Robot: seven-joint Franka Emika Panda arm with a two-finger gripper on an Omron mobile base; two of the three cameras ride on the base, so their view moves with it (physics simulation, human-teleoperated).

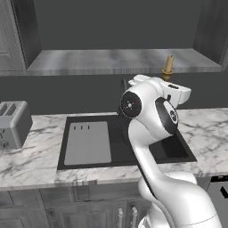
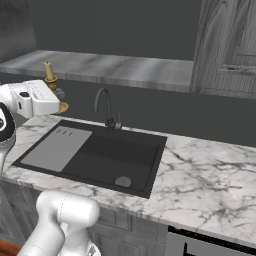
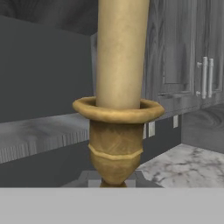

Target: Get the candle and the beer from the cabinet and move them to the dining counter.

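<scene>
**Candle in the fingers, just clear of the cabinet**

Your fingers are clamped narrow on the slim golden brass candlestick with its cream candle [image 3: 118, 118], low on the stem by my reading. It hangs in front of the dark grey open cabinet [image 1: 120, 60], above the black sink [image 1: 89, 142] set in the marble surface [image 2: 210, 175]. A fast swing could tip the tall candle or knock the curved tap [image 2: 104, 107] just beside it. A grey toaster [image 1: 13, 124] sits left of the sink.
</scene>
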